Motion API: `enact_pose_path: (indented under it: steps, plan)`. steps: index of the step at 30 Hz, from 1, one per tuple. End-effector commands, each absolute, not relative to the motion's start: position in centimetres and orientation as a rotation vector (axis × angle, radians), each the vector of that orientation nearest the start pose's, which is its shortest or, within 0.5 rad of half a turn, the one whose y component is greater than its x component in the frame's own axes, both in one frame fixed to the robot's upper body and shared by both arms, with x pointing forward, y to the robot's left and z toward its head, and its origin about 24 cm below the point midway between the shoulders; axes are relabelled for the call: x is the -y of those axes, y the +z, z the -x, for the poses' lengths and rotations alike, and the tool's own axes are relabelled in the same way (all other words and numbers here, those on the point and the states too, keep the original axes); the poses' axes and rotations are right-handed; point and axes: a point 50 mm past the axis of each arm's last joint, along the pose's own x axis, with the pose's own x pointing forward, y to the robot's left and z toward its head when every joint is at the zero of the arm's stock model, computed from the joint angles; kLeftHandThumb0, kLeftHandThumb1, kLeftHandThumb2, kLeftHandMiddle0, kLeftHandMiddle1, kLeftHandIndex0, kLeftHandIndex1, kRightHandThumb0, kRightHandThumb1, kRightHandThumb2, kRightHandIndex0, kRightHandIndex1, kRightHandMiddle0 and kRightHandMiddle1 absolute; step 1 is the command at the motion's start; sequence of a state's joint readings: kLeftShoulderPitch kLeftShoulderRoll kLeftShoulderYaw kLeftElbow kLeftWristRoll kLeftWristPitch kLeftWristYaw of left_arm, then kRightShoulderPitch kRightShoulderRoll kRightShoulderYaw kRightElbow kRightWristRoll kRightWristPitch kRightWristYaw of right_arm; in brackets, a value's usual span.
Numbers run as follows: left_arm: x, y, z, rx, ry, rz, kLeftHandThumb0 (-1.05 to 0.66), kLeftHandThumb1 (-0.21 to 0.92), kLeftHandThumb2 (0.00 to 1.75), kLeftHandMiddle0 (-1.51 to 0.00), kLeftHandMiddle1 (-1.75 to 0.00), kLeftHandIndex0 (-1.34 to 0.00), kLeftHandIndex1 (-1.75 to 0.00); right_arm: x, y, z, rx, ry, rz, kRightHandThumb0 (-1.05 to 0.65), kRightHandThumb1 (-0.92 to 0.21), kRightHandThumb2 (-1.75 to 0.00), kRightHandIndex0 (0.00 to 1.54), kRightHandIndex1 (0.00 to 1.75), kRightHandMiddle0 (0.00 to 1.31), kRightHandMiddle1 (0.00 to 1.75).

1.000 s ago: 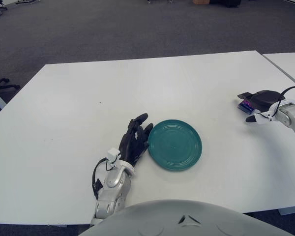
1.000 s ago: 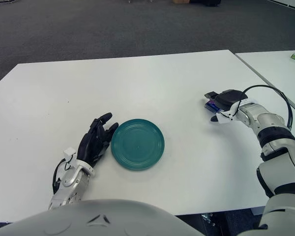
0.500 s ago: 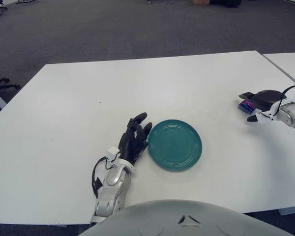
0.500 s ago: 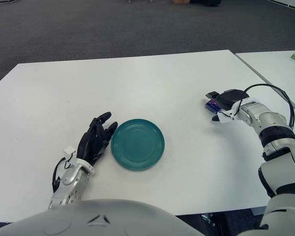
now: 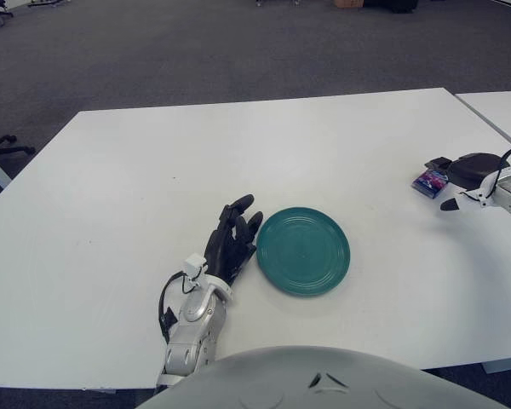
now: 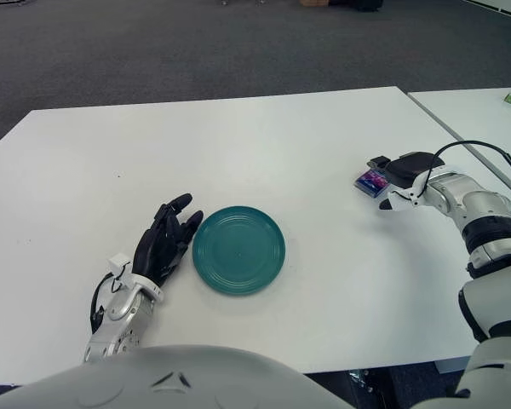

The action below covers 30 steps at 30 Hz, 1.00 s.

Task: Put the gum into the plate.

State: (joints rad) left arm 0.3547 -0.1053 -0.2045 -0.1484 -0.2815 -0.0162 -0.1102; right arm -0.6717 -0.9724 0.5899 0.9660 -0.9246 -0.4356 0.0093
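Gum [image 6: 372, 182]: flat on your white table [image 6: 307, 145], far right of the green plate [image 6: 238, 250].
Right hand [image 6: 406, 175]: just beside the gum, seemingly not gripping it; fingers' pose unclear.
Left hand [image 6: 165, 243]: fingers spread, just left of the plate.

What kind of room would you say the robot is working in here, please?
Probably an office or lab: grey carpet floor, plain white table with another table alongside, and an office chair base at the left edge.

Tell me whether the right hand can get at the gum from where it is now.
Probably yes. The right hand shows just to the right of the gum, which lies uncovered on the white table with nothing between them. The left hand shows beside the green plate, on its left.
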Motion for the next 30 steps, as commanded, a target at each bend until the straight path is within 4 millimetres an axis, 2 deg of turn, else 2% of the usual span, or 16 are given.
enact_pose_path:
  steps: [1, 17, 24, 30]
  plan:
    - [-9.65, 1.55, -18.65, -0.131, -0.162, 0.452, -0.86, 0.92, 0.9, -0.44, -0.17, 0.0, -0.78, 33.65, 9.19, -31.87, -0.303, 0.487, 1.961, -0.96, -0.92, -0.24, 0.39, 0.06, 0.0, 0.2]
    - [-9.82, 1.57, -18.5, -0.13, -0.161, 0.452, -0.86, 0.92, 0.9, -0.44, -0.17, 0.0, -0.78, 33.96, 9.01, -32.55, -0.342, 0.439, 1.982, -0.95, -0.92, -0.19, 0.44, 0.08, 0.0, 0.22]
    - [-9.9, 1.64, -18.39, -0.13, -0.161, 0.452, -0.86, 0.92, 0.9, -0.44, -0.16, 0.0, -0.78, 34.25, 9.22, -32.72, -0.362, 0.441, 2.018, -0.93, -0.92, -0.17, 0.35, 0.04, 0.0, 0.18]
    - [-9.98, 1.69, -18.29, -0.129, -0.161, 0.452, -0.86, 0.92, 0.9, -0.44, -0.16, 0.0, -0.78, 34.05, 9.24, -32.87, -0.353, 0.451, 2.031, -0.91, -0.92, -0.2, 0.34, 0.02, 0.0, 0.15]
